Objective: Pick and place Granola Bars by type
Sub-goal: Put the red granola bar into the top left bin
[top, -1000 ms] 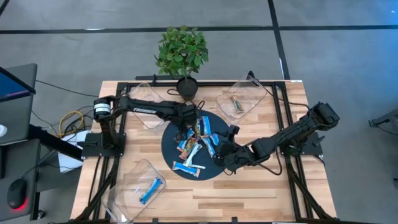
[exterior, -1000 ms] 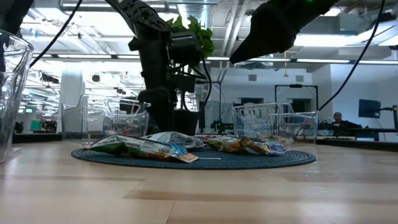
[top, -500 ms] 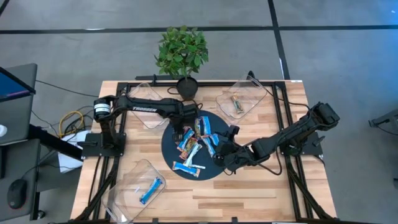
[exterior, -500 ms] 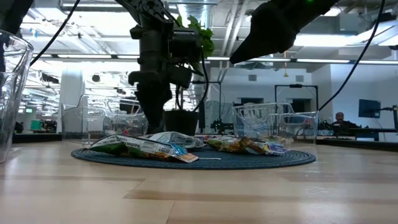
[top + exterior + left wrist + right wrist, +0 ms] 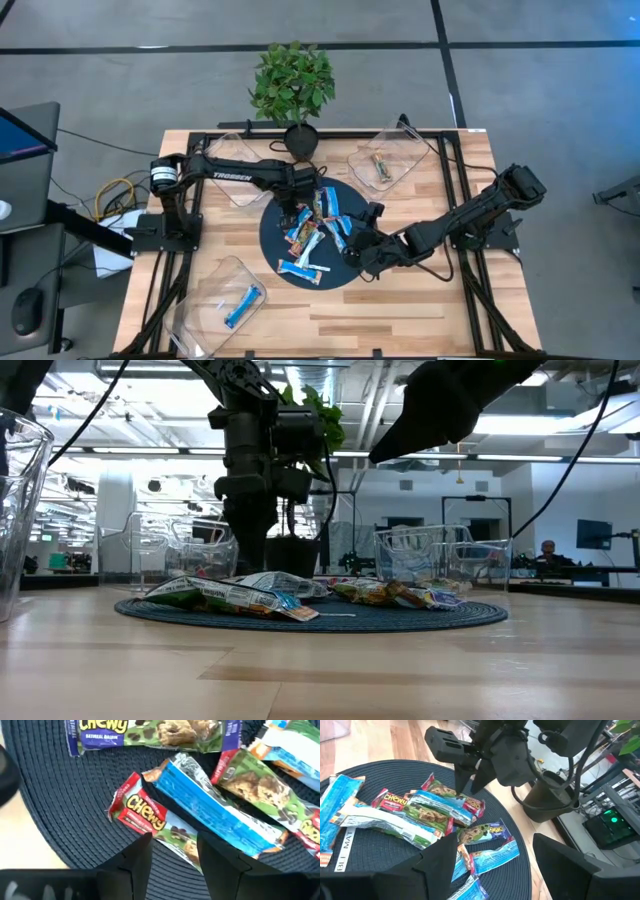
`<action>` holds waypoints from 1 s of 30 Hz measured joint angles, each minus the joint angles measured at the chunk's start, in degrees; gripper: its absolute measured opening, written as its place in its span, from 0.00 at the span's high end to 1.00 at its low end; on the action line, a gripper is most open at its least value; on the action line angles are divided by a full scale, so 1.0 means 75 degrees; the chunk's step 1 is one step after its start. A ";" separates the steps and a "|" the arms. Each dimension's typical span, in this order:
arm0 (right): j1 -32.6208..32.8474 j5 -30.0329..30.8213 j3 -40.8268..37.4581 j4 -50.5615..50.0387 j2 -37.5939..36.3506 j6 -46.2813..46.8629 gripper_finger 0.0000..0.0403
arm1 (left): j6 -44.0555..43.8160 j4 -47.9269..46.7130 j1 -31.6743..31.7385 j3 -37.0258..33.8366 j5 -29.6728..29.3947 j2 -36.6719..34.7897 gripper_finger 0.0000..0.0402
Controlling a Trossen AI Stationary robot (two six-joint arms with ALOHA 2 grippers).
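The left wrist view shows wrapper print: a red-edged bar [image 5: 150, 822] reads "Chewy", and another [image 5: 145, 732] reads "Chewy Oatmeal Raisin". The left gripper [image 5: 172, 852] hangs open and empty, fingers straddling the red-edged bar's end, at the dark round mat's [image 5: 275, 235] 11 o'clock. The granola bars [image 5: 315, 235] lie heaped mid-mat. The right gripper [image 5: 362, 245] waits open and empty at the mat's 3 o'clock.

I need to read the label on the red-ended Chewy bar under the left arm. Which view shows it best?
The left wrist view: the red-ended, glossy-wrapped Chewy granola bar fills the frame just ahead of the open left end effector, lettering legible. The right wrist view shows it small; in the high and low views I cannot single it out.
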 joint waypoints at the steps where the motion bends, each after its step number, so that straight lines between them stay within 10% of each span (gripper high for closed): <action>1: 0.0000 -0.0001 0.0000 0.0000 0.0000 0.0000 0.37 | -0.0017 -0.0014 0.0000 -0.0041 0.0036 0.0002 0.63; 30: -0.0012 -0.0003 0.0006 -0.0108 0.0000 0.0126 0.37 | 0.0295 0.0286 -0.0023 -0.0037 -0.0172 0.0525 0.63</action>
